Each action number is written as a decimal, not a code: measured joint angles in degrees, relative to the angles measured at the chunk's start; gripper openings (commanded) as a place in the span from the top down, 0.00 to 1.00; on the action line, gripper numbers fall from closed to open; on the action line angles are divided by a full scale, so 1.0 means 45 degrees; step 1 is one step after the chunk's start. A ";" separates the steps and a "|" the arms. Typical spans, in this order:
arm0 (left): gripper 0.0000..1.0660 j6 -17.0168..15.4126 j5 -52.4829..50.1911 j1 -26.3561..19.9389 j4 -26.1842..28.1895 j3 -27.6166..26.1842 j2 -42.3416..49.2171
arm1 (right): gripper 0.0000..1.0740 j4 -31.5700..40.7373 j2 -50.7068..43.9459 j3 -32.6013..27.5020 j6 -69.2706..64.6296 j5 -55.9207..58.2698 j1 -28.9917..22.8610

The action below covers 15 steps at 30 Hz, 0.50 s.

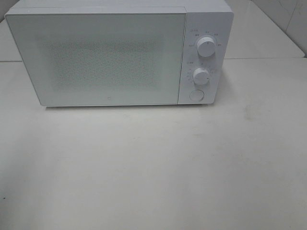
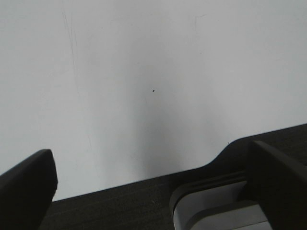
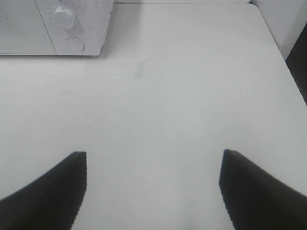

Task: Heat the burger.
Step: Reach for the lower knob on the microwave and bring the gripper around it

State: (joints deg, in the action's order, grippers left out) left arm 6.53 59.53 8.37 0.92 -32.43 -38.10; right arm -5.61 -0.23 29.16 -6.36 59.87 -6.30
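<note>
The burger is out of view in every frame. A white microwave [image 1: 103,57] stands at the back of the white table [image 1: 153,167] with its door shut. On its right panel are two dials [image 1: 206,48] and a round button [image 1: 196,95]. Its panel corner shows in the right wrist view [image 3: 72,28]. Neither gripper shows in the exterior high view. My left gripper [image 2: 153,191] is open and empty above the table's front edge. My right gripper [image 3: 152,165] is open and empty over bare table, well in front and to the right of the microwave.
The table's right edge [image 3: 290,72] drops to a dark floor. In the left wrist view the table's front edge [image 2: 144,179] meets a dark surface, with a grey part [image 2: 216,211] below. A tiled wall [image 1: 283,14] rises at the back right.
</note>
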 measured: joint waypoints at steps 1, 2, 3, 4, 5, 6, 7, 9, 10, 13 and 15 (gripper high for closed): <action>0.06 0.0000 0.0000 0.0000 0.0000 0.0000 0.0000 | 0.30 0.0000 0.0000 0.0000 0.0000 0.0000 0.0000; 0.06 0.0013 -0.0089 0.0000 0.0102 0.0420 0.0471 | 0.30 0.0000 0.0000 0.0000 0.0000 0.0000 0.0000; 0.06 0.0038 -0.0076 0.0000 0.0153 0.0535 0.0726 | 0.30 0.0000 0.0000 0.0000 0.0000 0.0000 0.0000; 0.06 0.0038 -0.0038 0.0000 0.0293 0.0713 0.1235 | 0.30 0.0000 0.0000 0.0000 0.0000 0.0000 0.0000; 0.06 0.0038 -0.0038 0.0000 0.0293 0.0713 0.1235 | 0.30 0.0000 0.0000 0.0000 0.0000 0.0000 0.0000; 0.06 0.0051 -0.0013 0.0000 0.0344 0.0777 0.1426 | 0.30 0.0000 0.0000 0.0000 0.0000 0.0000 0.0000; 0.06 0.0051 -0.0013 0.0000 0.0344 0.0777 0.1426 | 0.30 0.0000 0.0000 0.0000 0.0000 0.0000 0.0000; 0.06 0.0051 0.0000 0.0000 0.0407 0.0828 0.2063 | 0.30 0.0000 0.0000 0.0000 0.0000 0.0000 0.0000; 0.06 0.0051 0.0000 0.0000 0.0420 0.0828 0.2394 | 0.30 0.0000 0.0000 0.0000 0.0000 0.0000 0.0000; 0.06 0.0051 0.0000 0.0000 0.0433 0.0828 0.2827 | 0.30 0.0000 0.0000 0.0000 0.0000 0.0000 0.0000; 0.06 0.0051 0.0000 0.0000 0.0446 0.0828 0.2979 | 0.30 0.0000 0.0000 0.0000 0.0000 0.0000 0.0000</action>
State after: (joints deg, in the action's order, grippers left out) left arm 6.76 59.53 8.37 2.92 -28.71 -24.69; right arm -5.61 -0.23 29.16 -6.36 59.87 -6.30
